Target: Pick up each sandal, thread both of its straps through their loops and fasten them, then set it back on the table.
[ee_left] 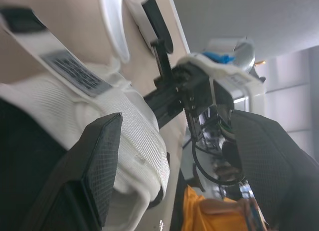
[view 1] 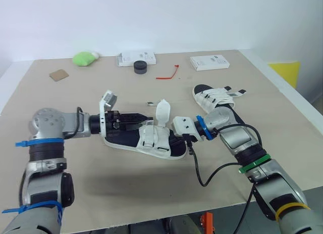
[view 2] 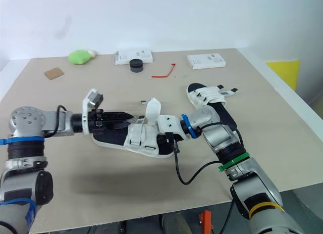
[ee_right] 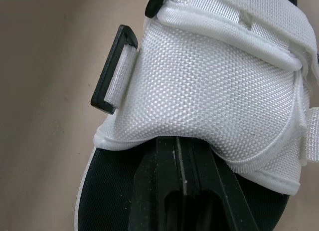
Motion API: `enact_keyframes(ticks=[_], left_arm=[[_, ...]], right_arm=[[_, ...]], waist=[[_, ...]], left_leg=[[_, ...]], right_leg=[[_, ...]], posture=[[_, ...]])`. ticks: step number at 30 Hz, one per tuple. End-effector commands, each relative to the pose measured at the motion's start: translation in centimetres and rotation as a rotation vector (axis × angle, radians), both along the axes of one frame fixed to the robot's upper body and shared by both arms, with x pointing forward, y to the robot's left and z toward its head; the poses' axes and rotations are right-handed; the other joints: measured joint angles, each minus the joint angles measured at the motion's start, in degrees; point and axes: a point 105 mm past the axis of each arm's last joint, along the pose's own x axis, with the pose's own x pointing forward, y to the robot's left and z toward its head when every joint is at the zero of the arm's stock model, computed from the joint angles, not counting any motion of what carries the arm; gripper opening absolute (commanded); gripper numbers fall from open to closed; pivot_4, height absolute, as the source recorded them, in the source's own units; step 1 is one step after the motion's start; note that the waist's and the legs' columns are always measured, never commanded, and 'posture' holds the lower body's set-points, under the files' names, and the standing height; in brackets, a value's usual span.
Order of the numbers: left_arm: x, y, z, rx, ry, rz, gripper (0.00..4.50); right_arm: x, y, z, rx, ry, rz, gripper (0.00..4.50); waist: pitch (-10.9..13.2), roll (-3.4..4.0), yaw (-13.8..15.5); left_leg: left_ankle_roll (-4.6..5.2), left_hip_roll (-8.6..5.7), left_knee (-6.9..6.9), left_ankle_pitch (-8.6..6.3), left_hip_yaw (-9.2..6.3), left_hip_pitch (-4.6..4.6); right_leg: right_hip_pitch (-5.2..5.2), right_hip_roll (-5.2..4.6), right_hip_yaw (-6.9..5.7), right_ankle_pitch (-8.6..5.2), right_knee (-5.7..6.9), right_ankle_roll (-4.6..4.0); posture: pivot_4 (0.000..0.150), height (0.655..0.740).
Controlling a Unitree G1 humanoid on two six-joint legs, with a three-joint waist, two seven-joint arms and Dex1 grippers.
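Note:
A black-soled sandal [view 1: 146,142] with white mesh straps lies mid-table between my two grippers. One white strap [view 1: 162,111] stands up loose from it. My left gripper [view 1: 137,120] reaches in from the left over the heel end, open, its fingers [ee_left: 89,171] wide apart beside the white mesh upper [ee_left: 124,121]. My right gripper [ee_right: 182,191] comes in from the right, shut, its tips tucked under the front mesh band [ee_right: 214,86]. A black loop [ee_right: 112,74] sits at that band's edge. The second sandal [view 1: 217,100] rests behind my right arm with its straps across it.
Along the far side lie a green object [view 1: 85,58], two white boxes [view 1: 136,57] [view 1: 209,62], a black round piece [view 1: 140,66], a red tie [view 1: 168,74] and a cardboard scrap [view 1: 58,75]. The table's [view 1: 282,100] right edge runs close to my right arm.

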Motion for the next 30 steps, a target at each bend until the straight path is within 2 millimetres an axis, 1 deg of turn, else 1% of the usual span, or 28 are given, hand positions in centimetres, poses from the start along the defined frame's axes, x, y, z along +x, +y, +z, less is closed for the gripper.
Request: enact_keyframes(ticks=[1,3,6,10,14,18,21,25,27,28,30], left_arm=[[-2.1,0.4,0.3,0.025,-0.046,-0.087,3.54],[-3.1,0.7,-0.4,0.059,-0.037,-0.119,3.54],[-3.6,0.6,-0.8,0.071,-0.040,-0.149,3.54],[-4.2,-0.7,-1.9,0.049,-0.031,-0.184,3.54],[-4.1,-1.5,-2.3,0.034,-0.035,-0.181,3.54],[-4.1,-1.6,-2.4,0.033,-0.036,-0.183,3.54],[-3.8,-1.2,-2.0,0.031,-0.043,-0.170,3.54],[-2.8,-0.6,-0.3,-0.049,-0.044,-0.134,3.54],[-2.1,0.1,0.6,-0.075,-0.033,-0.110,3.54],[-2.0,0.4,0.6,-0.057,-0.034,-0.105,3.54],[-2.1,0.8,0.0,0.002,-0.032,-0.100,3.54]], right_arm=[[0.1,-2.1,-3.0,-0.129,0.058,-0.073,0.00],[0.0,-2.0,-3.1,-0.127,0.061,-0.070,0.00],[0.0,-1.9,-3.1,-0.126,0.062,-0.069,0.00],[-0.1,-1.8,-3.1,-0.120,0.064,-0.068,0.00],[0.0,-1.8,-3.0,-0.117,0.062,-0.072,0.00],[0.0,-1.8,-2.9,-0.118,0.062,-0.074,0.00],[0.0,-2.0,-3.0,-0.122,0.063,-0.079,0.00],[0.0,-2.0,-3.1,-0.121,0.064,-0.080,0.00],[0.0,-1.9,-3.1,-0.122,0.064,-0.078,0.00],[0.1,-1.9,-3.1,-0.121,0.065,-0.077,0.00],[0.1,-1.8,-3.0,-0.120,0.064,-0.073,0.00]], waist=[[0.0,0.03,0.0],[0.0,0.04,0.0],[0.0,-0.01,0.0],[0.1,0.02,0.1],[0.1,0.00,0.1],[0.1,0.01,0.2],[0.1,0.01,0.2],[0.1,0.01,0.2],[0.1,0.01,0.2],[0.1,0.01,0.2],[0.1,0.03,0.0]], left_leg=[[0.00,-0.01,-0.01,0.00,-0.01,0.00],[-0.01,-0.01,-0.03,-0.01,0.00,0.00],[0.02,-0.03,-0.01,0.02,-0.01,-0.02],[0.11,-0.02,-0.01,0.08,-0.01,-0.03],[0.11,-0.03,-0.02,0.08,0.00,-0.05],[0.11,-0.03,-0.01,0.08,-0.02,-0.06],[0.11,-0.04,0.00,0.08,-0.01,-0.06],[0.13,-0.04,0.00,0.09,-0.02,-0.06],[0.15,-0.04,0.00,0.10,-0.02,-0.07],[0.15,-0.04,0.00,0.11,-0.02,-0.08],[0.15,-0.04,-0.01,0.11,-0.01,-0.08]], right_leg=[[0.03,-0.02,-0.01,0.00,-0.02,0.00],[0.04,-0.06,0.00,0.00,-0.09,0.00],[0.06,-0.09,-0.07,0.04,-0.14,0.00],[0.05,-0.10,-0.09,0.03,-0.20,-0.15],[0.07,-0.11,-0.10,0.11,-0.24,-0.01],[0.08,-0.11,-0.10,0.14,-0.25,0.03],[0.09,-0.12,-0.09,0.14,-0.27,0.03],[0.09,-0.11,-0.12,0.14,-0.27,0.04],[0.08,-0.11,-0.13,0.15,-0.27,0.05],[0.07,-0.11,-0.13,0.16,-0.27,0.08],[0.07,-0.11,-0.11,0.17,-0.28,0.08]], posture=[[0.150,0.7400],[0.150,0.7400],[0.150,0.7400],[0.150,0.7400],[0.150,0.7400],[0.150,0.7400],[0.150,0.7400],[0.150,0.7400],[0.150,0.7400],[0.150,0.7400],[0.150,0.7400]])
